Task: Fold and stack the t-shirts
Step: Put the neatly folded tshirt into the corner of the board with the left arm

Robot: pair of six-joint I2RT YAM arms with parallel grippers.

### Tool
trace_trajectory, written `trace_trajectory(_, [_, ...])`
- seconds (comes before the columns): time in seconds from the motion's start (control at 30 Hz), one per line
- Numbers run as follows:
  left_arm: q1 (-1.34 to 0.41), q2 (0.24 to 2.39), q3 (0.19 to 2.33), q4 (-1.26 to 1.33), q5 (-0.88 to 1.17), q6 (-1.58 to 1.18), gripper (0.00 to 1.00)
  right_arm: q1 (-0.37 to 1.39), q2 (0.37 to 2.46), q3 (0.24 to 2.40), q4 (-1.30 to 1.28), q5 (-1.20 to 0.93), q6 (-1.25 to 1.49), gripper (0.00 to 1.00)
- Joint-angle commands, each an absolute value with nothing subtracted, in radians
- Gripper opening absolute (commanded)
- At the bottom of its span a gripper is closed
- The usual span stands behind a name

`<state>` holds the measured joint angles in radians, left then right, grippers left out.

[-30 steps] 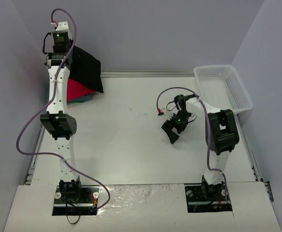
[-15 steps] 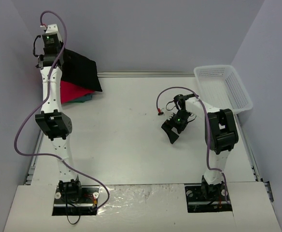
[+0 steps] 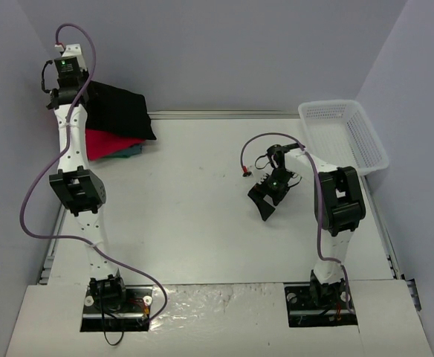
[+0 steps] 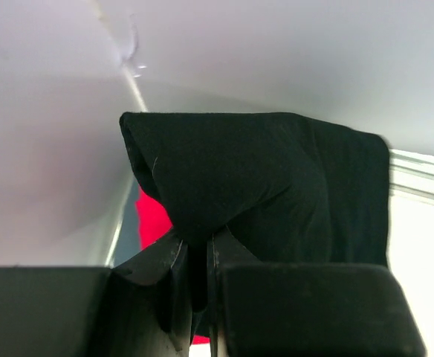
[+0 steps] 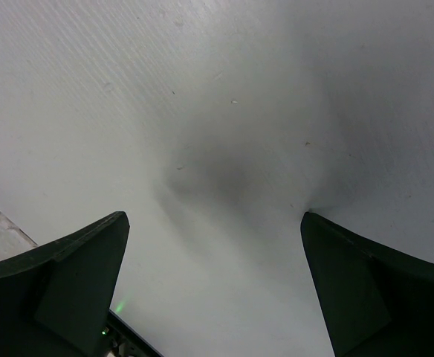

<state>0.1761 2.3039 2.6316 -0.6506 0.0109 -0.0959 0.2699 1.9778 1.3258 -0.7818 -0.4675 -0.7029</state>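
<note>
The black t-shirt (image 3: 120,111) lies folded at the far left corner, over the red-pink t-shirt (image 3: 105,140) and the teal-blue t-shirt (image 3: 131,151), whose edge peeks out beneath. My left gripper (image 3: 76,100) is raised at the far left and shut on a fold of the black t-shirt (image 4: 254,178); its jaws pinch the cloth in the left wrist view, with the red-pink t-shirt (image 4: 151,216) showing below. My right gripper (image 3: 264,199) is open and empty, just above bare table at centre right.
A white mesh basket (image 3: 345,135) stands at the far right edge of the table (image 3: 195,208). Grey walls enclose the back and both sides. A small red-tipped cable end (image 3: 245,172) hangs by the right arm.
My left arm has swung further left and slightly towards the front, pulling the held edge of the black t-shirt over the red-pink one. The right arm has not moved.
</note>
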Motion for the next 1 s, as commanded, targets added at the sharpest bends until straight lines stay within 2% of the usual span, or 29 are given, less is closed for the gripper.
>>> trace_trajectory(0.0, [0.218, 2.299, 2.661, -0.557, -0.005, -0.048, 0.02, 0.273, 2.149, 1.232, -0.782, -0.419, -0.703, 1.0])
trace_trajectory(0.2, [0.241, 2.316, 2.617, -0.528, -0.021, 0.033, 0.02, 0.272, 2.163, 1.235, -0.792, -0.425, -0.703, 1.0])
trace_trajectory(0.23, [0.241, 2.322, 2.606, -0.509, -0.029, 0.05, 0.06, 0.272, 2.169, 1.233, -0.793, -0.425, -0.703, 1.0])
trace_trajectory(0.27, [0.241, 2.336, 2.596, -0.499, -0.038, 0.093, 0.33, 0.272, 2.174, 1.233, -0.793, -0.423, -0.703, 1.0])
trace_trajectory(0.33, [0.241, 2.362, 2.567, -0.47, -0.051, 0.138, 0.62, 0.272, 2.189, 1.235, -0.795, -0.422, -0.699, 1.0])
trace_trajectory(0.47, [0.245, 2.384, 2.557, -0.465, -0.107, 0.199, 0.95, 0.272, 2.213, 1.232, -0.796, -0.416, -0.699, 1.0])
trace_trajectory(0.5, [0.25, 2.375, 2.551, -0.463, -0.109, 0.202, 0.99, 0.272, 2.215, 1.232, -0.796, -0.413, -0.699, 1.0])
trace_trajectory(0.6, [0.256, 2.304, 2.496, -0.457, -0.106, 0.207, 0.94, 0.273, 2.211, 1.23, -0.799, -0.422, -0.703, 1.0])
trace_trajectory(0.83, [0.256, 1.949, 2.24, -0.508, -0.033, 0.143, 0.94, 0.275, 2.152, 1.241, -0.799, -0.405, -0.703, 1.0])
trace_trajectory(0.97, [0.258, 1.683, 1.946, -0.476, 0.11, 0.069, 0.94, 0.272, 2.047, 1.261, -0.799, -0.423, -0.706, 1.0])
